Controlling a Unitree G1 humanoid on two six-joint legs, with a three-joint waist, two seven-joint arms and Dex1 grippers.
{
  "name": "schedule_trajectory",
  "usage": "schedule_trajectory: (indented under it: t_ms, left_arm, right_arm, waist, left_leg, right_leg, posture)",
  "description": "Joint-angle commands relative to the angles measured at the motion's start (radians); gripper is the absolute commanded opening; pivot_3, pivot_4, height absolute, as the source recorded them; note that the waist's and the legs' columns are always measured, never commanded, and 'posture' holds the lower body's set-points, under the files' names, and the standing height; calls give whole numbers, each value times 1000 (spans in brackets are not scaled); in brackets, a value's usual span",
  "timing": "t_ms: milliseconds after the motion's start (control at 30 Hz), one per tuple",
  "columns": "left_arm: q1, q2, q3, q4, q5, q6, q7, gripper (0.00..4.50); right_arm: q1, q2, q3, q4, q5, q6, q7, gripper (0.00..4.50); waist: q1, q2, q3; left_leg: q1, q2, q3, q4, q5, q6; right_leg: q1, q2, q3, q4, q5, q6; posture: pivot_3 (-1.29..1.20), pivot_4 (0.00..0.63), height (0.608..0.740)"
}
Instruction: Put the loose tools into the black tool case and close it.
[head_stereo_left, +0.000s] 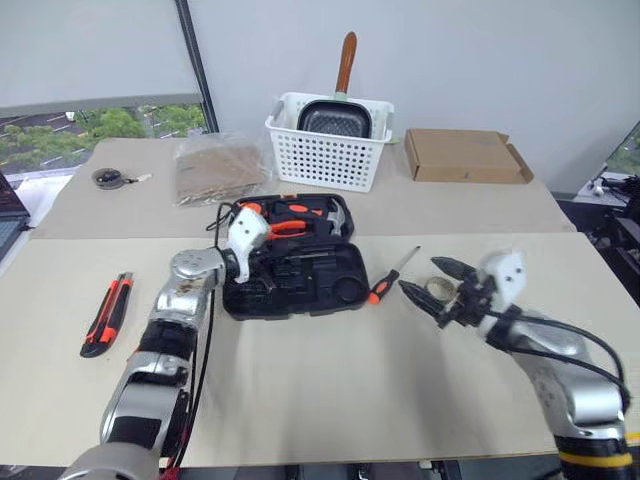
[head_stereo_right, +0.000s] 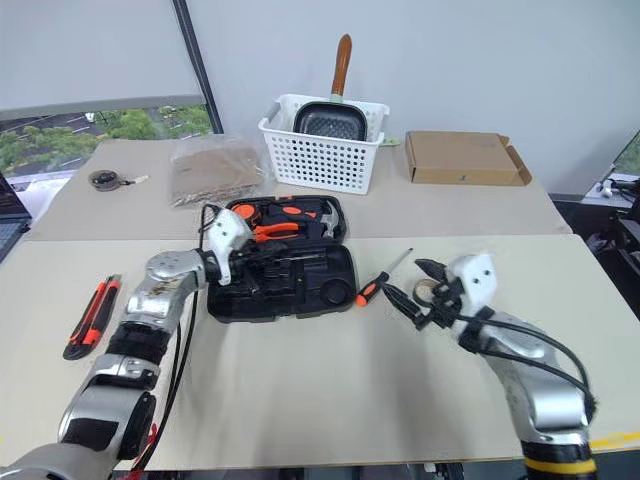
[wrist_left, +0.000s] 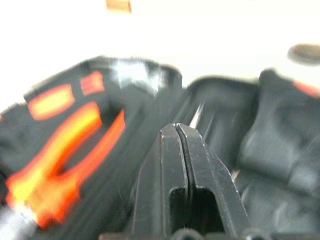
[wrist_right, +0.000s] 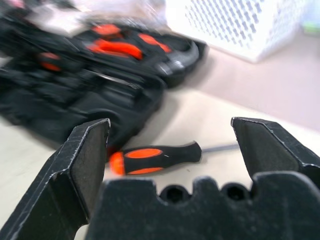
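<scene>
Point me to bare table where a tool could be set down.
Bare: the near table between both arms, and the strip between utility knife and left arm. Crowded: around the black tool case, screwdriver, tape ring and right gripper.

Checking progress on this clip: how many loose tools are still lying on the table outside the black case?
3. A utility knife left of the tool case, a screwdriver just right of it, and a tape ring by the right gripper. Others may be hidden behind the arms.
</scene>
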Motion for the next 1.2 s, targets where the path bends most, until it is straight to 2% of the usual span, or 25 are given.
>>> schedule_trajectory:
  t_ms: [33,167,300,467,667,767,833,900,933,1133,1200]
  left_arm:
    - [88,128,56,-332,-218,211,-146,57]
    - [159,241,76,-506,-322,358,-174,57]
    - [222,358,92,-639,-389,462,-194,57]
    - [250,404,108,-734,-441,520,-158,57]
    - [296,434,121,-792,-469,542,-138,57]
    - [296,442,119,-778,-436,529,-98,0]
    - [284,426,125,-760,-410,514,-44,0]
    - [290,435,119,-754,-389,506,-26,528]
    - [298,446,112,-755,-378,501,-28,683]
    - [319,452,120,-782,-403,508,-34,2910]
    - [319,453,126,-794,-420,515,-32,3614]
  right_arm:
    - [-111,68,4,17,-13,196,-176,4500]
    - [-189,111,-8,19,-15,383,-286,4500]
    - [-252,161,16,50,-30,518,-362,4500]
    - [-312,187,52,124,-87,585,-418,4500]
    - [-370,228,61,223,-117,550,-425,4500]
    - [-378,221,75,249,-130,535,-409,3748]
    - [-378,206,93,257,-141,523,-396,3079]
    - [-378,201,103,263,-149,518,-386,2285]
    - [-378,199,108,266,-152,515,-381,2053]
    - [-371,187,136,282,-178,488,-358,26]
    - [-373,189,135,288,-184,482,-351,0]
  waist:
    - [-11,0,0]
    - [-8,0,0]
    - [-4,0,0]
    - [-4,1,0]
    - [-8,1,0]
    - [-10,1,0]
    - [-8,1,0]
    - [-6,1,0]
    - [-6,1,0]
    - [-7,0,0]
    - [-7,1,0]
  left_leg:
    - [0,0,0,-1,0,0]
    - [0,0,0,-1,0,0]
    - [0,-1,-1,-1,-3,5]
    - [1,0,-3,-1,-3,4]
    - [3,0,-4,-2,-2,3]
    - [3,0,-4,-3,-1,2]
    - [4,0,-4,-4,-1,2]
    - [4,0,-5,-4,-1,2]
    - [4,0,-5,-4,-1,2]
    - [4,0,-4,-5,-1,2]
    - [4,0,-5,-5,-1,1]
  right_leg:
    - [0,0,0,0,-1,0]
    - [1,0,0,0,-6,8]
    - [1,1,1,0,-7,8]
    - [1,4,2,0,-7,7]
    - [3,6,1,0,-8,7]
    - [3,7,2,0,-8,7]
    - [3,7,1,0,-8,6]
    - [4,7,2,0,-8,6]
    - [4,7,2,0,-8,6]
    - [4,7,2,0,-9,6]
    - [3,8,2,0,-9,5]
  posture:
    - [0,150,700]
    - [0,150,700]
    - [0,150,700]
    - [0,150,700]
    - [0,150,700]
    - [0,150,700]
    - [0,150,700]
    - [0,150,700]
    - [0,150,700]
    - [0,150,700]
    - [0,150,700]
